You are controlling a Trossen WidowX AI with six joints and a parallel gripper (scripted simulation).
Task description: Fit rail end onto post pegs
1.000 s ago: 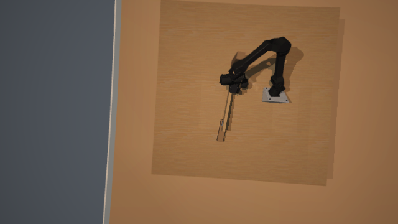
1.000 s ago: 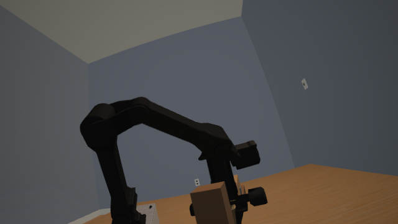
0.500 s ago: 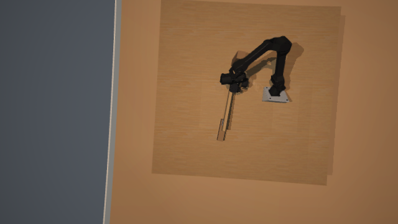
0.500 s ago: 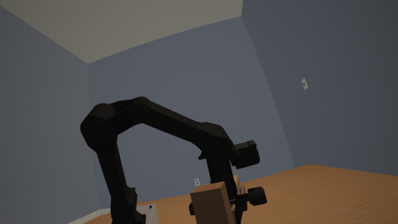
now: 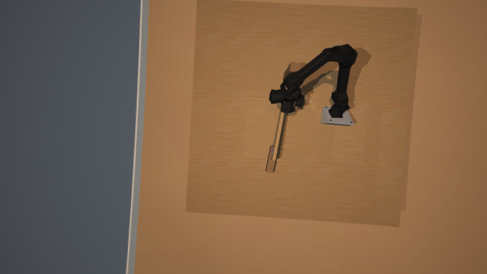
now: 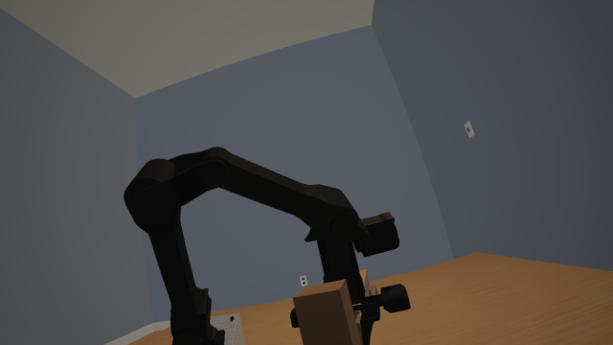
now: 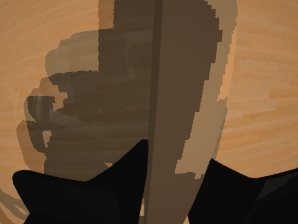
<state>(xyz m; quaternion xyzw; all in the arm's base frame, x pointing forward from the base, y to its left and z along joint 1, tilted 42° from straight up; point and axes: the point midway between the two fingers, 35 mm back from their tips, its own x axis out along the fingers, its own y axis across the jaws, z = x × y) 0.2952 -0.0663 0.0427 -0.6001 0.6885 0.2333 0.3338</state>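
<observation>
The long rail (image 5: 280, 131) (image 7: 172, 125) runs from beneath the gripper to the low footboard block (image 5: 270, 165), where its far end lies at the bracket. The post (image 5: 297, 67) (image 6: 321, 311) stands upright beyond the wrist, partly covered by the arm in the top view. My gripper (image 7: 161, 146) points down and is shut on the rail, with one black finger on each side of it. The pegs, the rail's near end with its holes, and any gap to the post are hidden. Whether the near end touches the table cannot be told.
The arm's base plate (image 5: 325, 118) (image 6: 232, 326) is bolted down to the right of the rail in the top view. The upper arm and forearm arch over from the base to the wrist. The arm's shadow falls beside the rail in the wrist view.
</observation>
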